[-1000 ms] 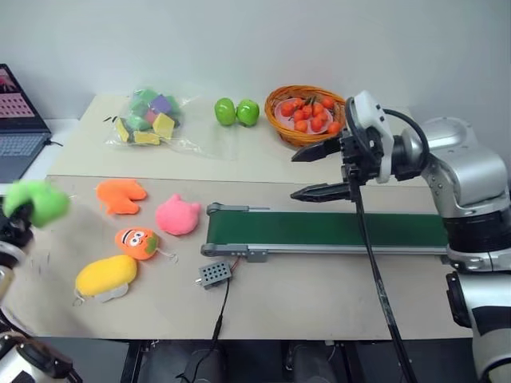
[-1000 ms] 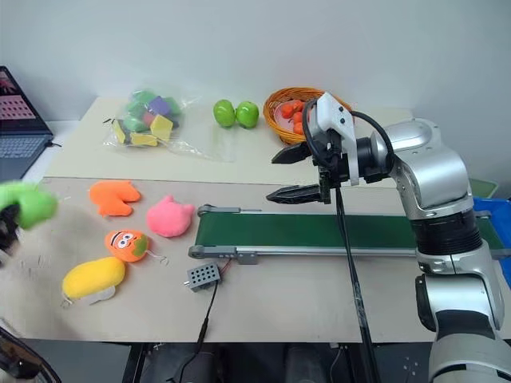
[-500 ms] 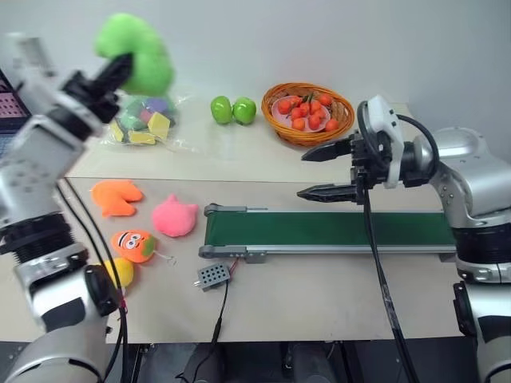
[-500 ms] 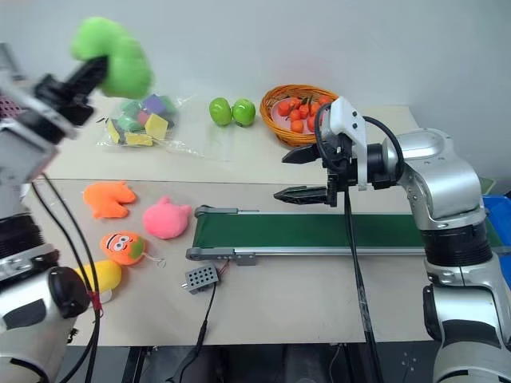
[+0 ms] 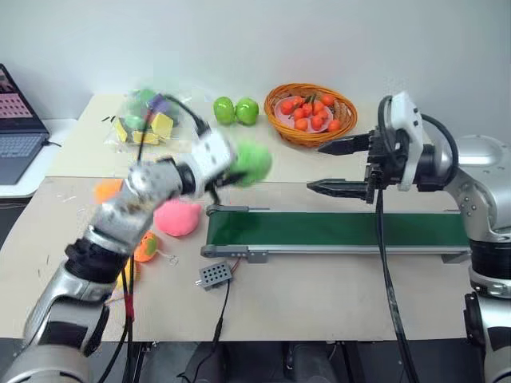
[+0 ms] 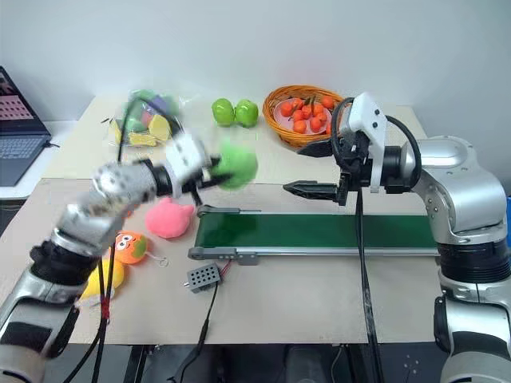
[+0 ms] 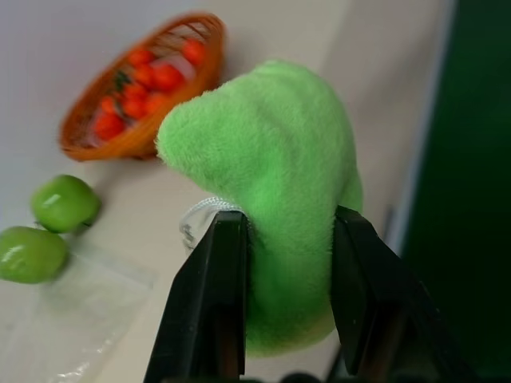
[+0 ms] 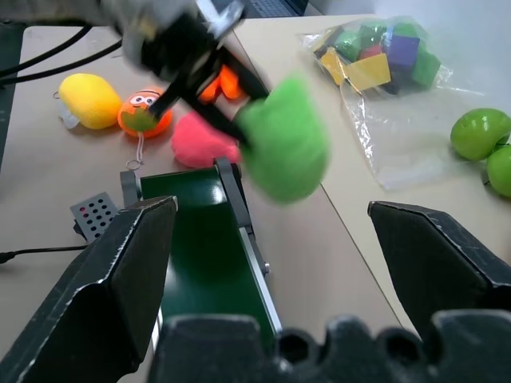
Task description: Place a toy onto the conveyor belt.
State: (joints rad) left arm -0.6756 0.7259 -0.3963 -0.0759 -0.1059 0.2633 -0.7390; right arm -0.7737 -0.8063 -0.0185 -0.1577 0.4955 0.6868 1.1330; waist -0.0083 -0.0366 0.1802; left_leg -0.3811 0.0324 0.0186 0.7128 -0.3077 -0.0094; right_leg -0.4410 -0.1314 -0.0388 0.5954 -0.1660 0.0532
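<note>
My left gripper (image 5: 231, 171) is shut on the light-green plush toy (image 5: 253, 162), holding it in the air just above and behind the left end of the conveyor belt (image 5: 335, 230). In the left wrist view the toy (image 7: 275, 191) is squeezed between both black fingers (image 7: 209, 303). The belt is a long dark-green strip in a grey frame across the table's middle. Over the belt's right part hovers my right gripper (image 5: 342, 165), open, with nothing between its fingers. The right wrist view looks at the toy (image 8: 286, 148) past the belt's end (image 8: 200, 255).
Pink (image 5: 177, 218), orange (image 5: 109, 190), orange-faced (image 5: 145, 246) and yellow (image 6: 110, 274) plush toys lie left of the belt. Two green apples (image 5: 235, 110), a basket of small oranges (image 5: 310, 113) and a bag of blocks (image 5: 148, 120) stand behind. A small grey box (image 5: 215, 274) lies in front; laptop (image 5: 17, 128) far left.
My left arm has swung from the far left to the right, carrying the green toy to the belt's left end. The right gripper stayed nearly still.
</note>
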